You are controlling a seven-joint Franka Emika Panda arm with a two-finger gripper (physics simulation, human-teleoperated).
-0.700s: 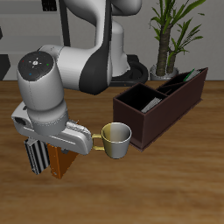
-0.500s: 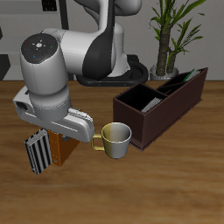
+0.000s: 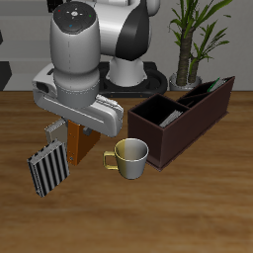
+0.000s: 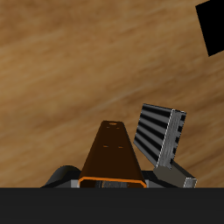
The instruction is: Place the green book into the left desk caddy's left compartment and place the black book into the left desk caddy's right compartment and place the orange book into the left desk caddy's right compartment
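— Currently, item one: caddy [image 3: 198, 124]?
— Maroon box, far side of the table beside the mug [image 3: 129, 158]; something grey shows in one compartment, something green in the other.
— Item two: orange book [image 4: 113, 154]?
— Clamped between the gripper's [image 4: 114, 181] fingers, lifted off the table.
— Item three?
— Striped book [image 3: 47, 169], leaning, just beside the orange one.

The orange book [image 4: 114, 153] hung clamped in the gripper [image 4: 114, 179], its cover stretching away over the wooden table [image 4: 70, 70]. Just beside it stood a grey-and-black striped book [image 4: 159, 133], tilted, its striped face showing. Well beyond both, part of a black object [image 4: 212, 26] lay at the frame's edge.
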